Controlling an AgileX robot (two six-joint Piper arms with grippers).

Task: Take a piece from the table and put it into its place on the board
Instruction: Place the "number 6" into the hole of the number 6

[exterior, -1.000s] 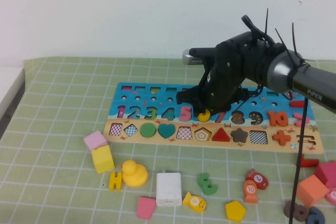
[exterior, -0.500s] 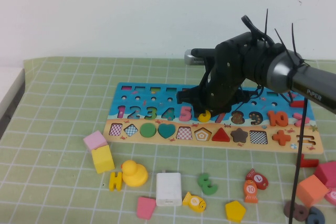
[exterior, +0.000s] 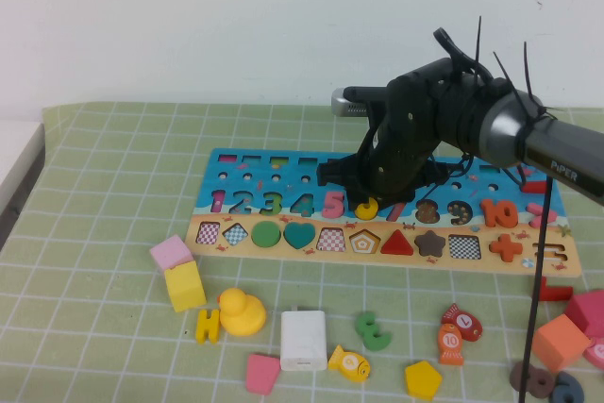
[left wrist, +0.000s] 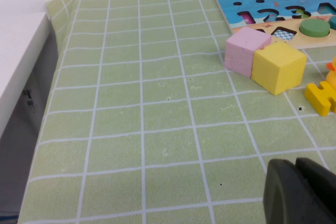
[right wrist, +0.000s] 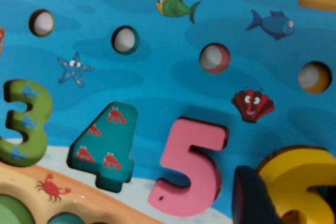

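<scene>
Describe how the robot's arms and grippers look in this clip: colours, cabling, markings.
The right arm is dark grey-black with a white "PIPER" mark, black cable ties sticking up and a silver cylinder at the wrist. The right gripper, over the board, is black. The left gripper, over the table, shows only black fingers.

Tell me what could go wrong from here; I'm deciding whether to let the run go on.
The right gripper is low over the board, with the yellow 6 at its slot beside the pink 5. The 6 looks raised, so it may not be seated and could tilt or lift out on release. A dark finger sits close to the 5 and might nudge it. The left gripper is above the table, away from the board.
</scene>
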